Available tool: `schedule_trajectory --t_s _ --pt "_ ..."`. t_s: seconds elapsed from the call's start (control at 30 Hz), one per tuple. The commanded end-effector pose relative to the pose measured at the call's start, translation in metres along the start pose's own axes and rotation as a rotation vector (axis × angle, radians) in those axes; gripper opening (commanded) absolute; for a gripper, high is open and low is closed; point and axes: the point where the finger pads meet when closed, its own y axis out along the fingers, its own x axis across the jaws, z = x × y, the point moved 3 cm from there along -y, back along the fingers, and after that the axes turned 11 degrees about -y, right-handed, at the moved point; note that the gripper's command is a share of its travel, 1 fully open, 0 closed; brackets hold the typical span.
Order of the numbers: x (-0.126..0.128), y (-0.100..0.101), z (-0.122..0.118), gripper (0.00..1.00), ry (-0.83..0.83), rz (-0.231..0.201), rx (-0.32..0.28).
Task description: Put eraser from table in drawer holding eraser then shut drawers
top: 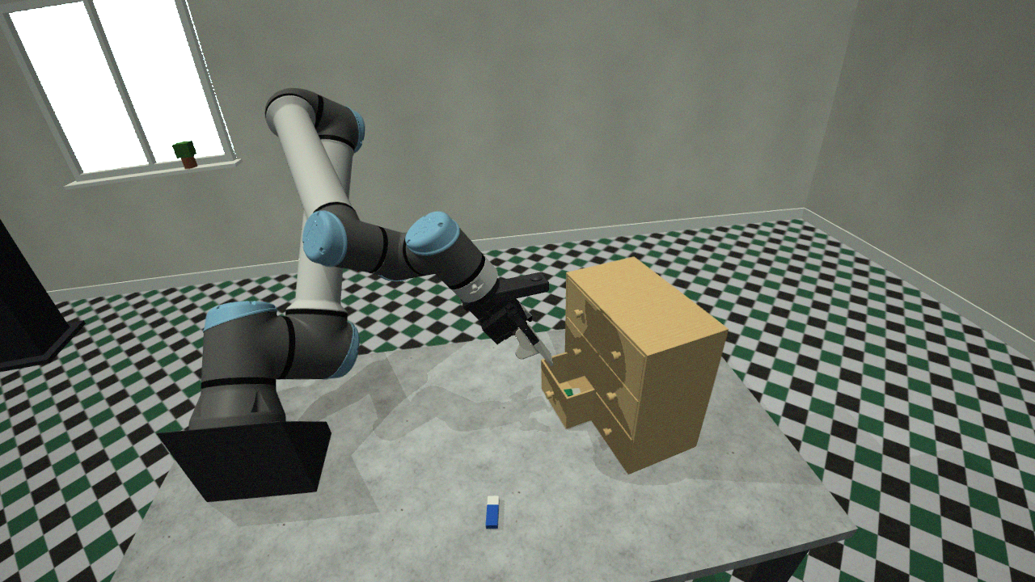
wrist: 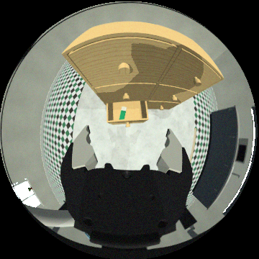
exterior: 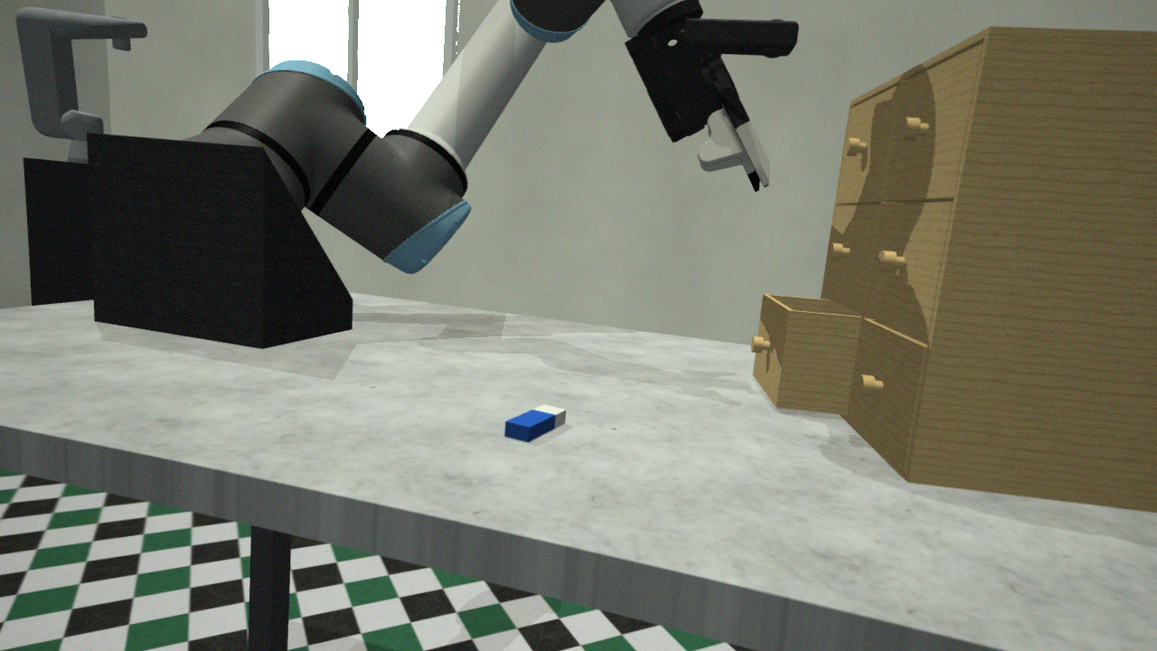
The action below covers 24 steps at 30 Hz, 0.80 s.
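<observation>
A blue eraser with a white end [top: 492,514] [exterior: 531,424] lies flat on the table. The wooden chest [top: 680,390] [exterior: 1043,267] [wrist: 108,65] stands upright. Its bottom drawer on the far side in the top view [top: 579,413] [exterior: 813,356] [wrist: 138,120] is pulled out; the other drawers look shut. A green and white eraser [top: 569,392] [wrist: 122,114] lies inside the open drawer. My gripper [exterior: 762,188] [wrist: 128,126] is open and empty, tilted down toward the chest. It hangs above and in front of the open drawer, touching nothing that I can see.
The robot's black base [top: 253,463] [exterior: 182,242] stands on the grey table [top: 420,463] [exterior: 404,453], left of the chest in the top and exterior views. The chest's knobs [top: 607,431] [exterior: 871,382] stick out from the drawer fronts. The table's front edge runs below the blue eraser in the exterior view.
</observation>
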Motion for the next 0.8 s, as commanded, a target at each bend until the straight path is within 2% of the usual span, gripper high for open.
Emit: schedule_trajectory --t_s 0.0,0.17,0.67,0.77 --pt "0.002 -0.009 0.0 1.0 -0.012 0.017 -0.055" --pt "0.002 -0.014 0.0 1.0 -0.017 0.024 -0.082" --pt "0.004 -0.043 -0.002 1.0 -0.049 0.059 -0.244" --pt "0.004 -0.045 -0.003 1.0 -0.052 0.062 -0.255"
